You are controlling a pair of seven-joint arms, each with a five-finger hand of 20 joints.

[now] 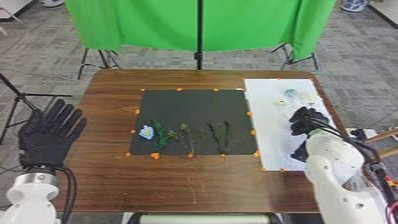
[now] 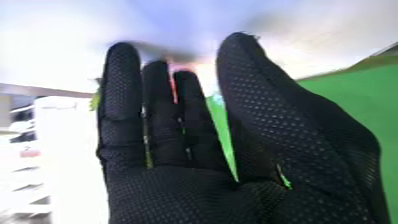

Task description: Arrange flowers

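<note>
Lying just beyond the right hand point(image 1: 308, 119) in the head view, pale flowers point(image 1: 290, 93), count unclear, are on the white sheet point(image 1: 274, 145). Dark mat point(image 1: 191, 106): one blue flower point(image 1: 147, 132), several green stems point(image 1: 159, 136). Left hand point(image 1: 46, 141): fingers spread. Right wrist view: fingers straight, close together; thumb apart.

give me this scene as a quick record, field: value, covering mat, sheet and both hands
surface: brown wooden table
mat: dark, orange marks around its edge
on mat, left to right: blue flower, leafy green stem, thin sprigs, slim dark stems
white sheet: right of mat, pale flowers toward its far end
left hand: open, at table's left side
right hand: open, over the sheet
</note>
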